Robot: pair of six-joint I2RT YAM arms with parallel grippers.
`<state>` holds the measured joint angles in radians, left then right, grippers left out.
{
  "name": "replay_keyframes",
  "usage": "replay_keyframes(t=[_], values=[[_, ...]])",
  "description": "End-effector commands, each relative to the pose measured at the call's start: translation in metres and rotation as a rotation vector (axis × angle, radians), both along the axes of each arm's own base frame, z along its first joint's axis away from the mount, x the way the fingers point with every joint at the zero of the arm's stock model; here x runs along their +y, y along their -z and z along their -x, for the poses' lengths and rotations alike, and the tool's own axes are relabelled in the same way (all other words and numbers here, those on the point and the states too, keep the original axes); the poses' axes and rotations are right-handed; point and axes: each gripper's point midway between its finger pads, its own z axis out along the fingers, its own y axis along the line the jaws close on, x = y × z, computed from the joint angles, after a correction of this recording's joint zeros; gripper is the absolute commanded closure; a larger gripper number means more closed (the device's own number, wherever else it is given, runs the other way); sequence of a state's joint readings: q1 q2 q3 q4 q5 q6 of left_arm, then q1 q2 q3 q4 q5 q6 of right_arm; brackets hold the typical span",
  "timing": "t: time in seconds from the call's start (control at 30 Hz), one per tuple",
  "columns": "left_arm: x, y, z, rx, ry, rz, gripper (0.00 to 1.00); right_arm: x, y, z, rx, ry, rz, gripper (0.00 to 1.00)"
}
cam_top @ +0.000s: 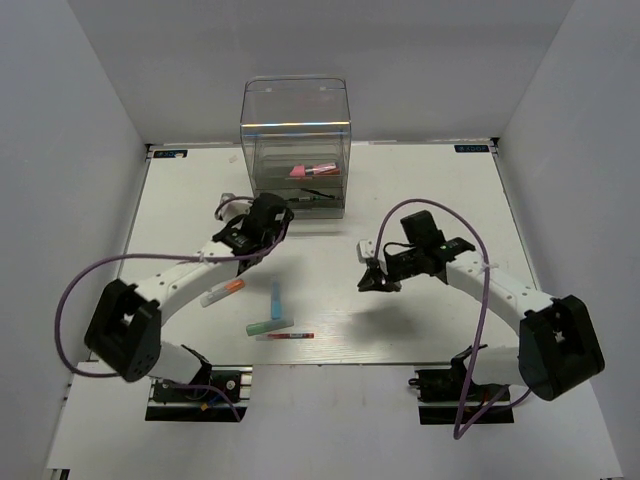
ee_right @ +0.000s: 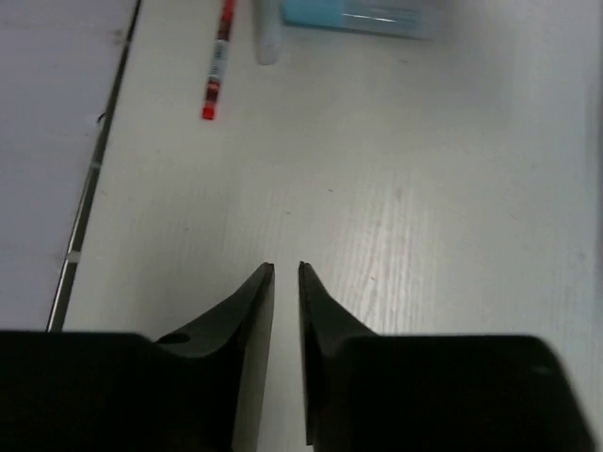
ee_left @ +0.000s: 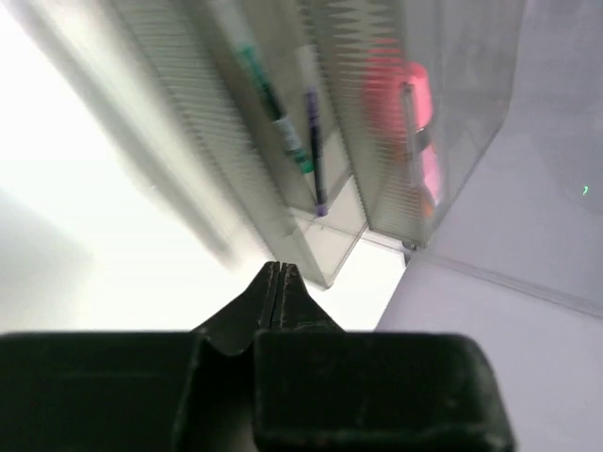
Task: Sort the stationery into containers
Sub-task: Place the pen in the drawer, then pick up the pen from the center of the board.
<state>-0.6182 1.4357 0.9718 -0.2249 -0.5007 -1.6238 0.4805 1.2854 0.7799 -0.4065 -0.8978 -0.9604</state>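
Note:
The clear container (cam_top: 295, 125) stands at the back centre, with a pink marker (cam_top: 310, 170) and thin dark pens (cam_top: 312, 196) in its drawers. On the table lie a white marker with an orange tip (cam_top: 222, 291), a light blue marker (cam_top: 276, 297), a teal-green marker (cam_top: 270, 325) and a thin red pen (cam_top: 285, 336). My left gripper (cam_top: 277, 215) is shut and empty, just in front of the container's lower left corner. Its wrist view shows the drawers (ee_left: 283, 188), a dark pen (ee_left: 314, 151) and the pink marker (ee_left: 405, 104). My right gripper (cam_top: 372, 282) hovers slightly open and empty, right of the loose pens.
In the right wrist view, the red pen (ee_right: 218, 61) and the light blue marker (ee_right: 363, 14) lie ahead of the gripper (ee_right: 286, 268), near the table's edge (ee_right: 94, 169). White walls enclose the table on three sides.

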Motion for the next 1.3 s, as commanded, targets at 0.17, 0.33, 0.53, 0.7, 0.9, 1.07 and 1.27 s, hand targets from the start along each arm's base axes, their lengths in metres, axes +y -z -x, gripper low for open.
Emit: replay_keyframes(t=[0.17, 0.33, 0.53, 0.7, 0.9, 1.07, 1.27], values=[[0.035, -0.017, 0.055, -0.097, 0.181, -0.191, 0.85, 0.035, 0.019, 0.069, 0.016, -0.308, 0.035, 0.56], [0.055, -0.018, 0.084, -0.188, 0.204, -0.188, 0.41, 0.060, 0.040, 0.083, -0.048, -0.333, 0.121, 0.54], [0.090, -0.038, 0.109, -0.320, 0.179, -0.272, 0.10, 0.093, 0.064, 0.084, -0.053, -0.254, 0.246, 0.50], [0.120, -0.036, 0.127, -0.142, 0.163, -0.440, 0.07, 0.119, 0.077, 0.080, -0.092, -0.173, 0.276, 0.50], [0.128, -0.038, 0.136, -0.127, 0.156, -0.454, 0.05, 0.135, 0.084, 0.075, -0.099, -0.111, 0.297, 0.50], [0.139, -0.033, 0.145, -0.122, 0.139, -0.468, 0.05, 0.146, 0.089, 0.084, -0.076, -0.115, 0.312, 0.52], [0.150, -0.033, 0.156, -0.099, 0.116, -0.478, 0.04, 0.148, 0.100, 0.095, -0.071, -0.146, 0.333, 0.69]])
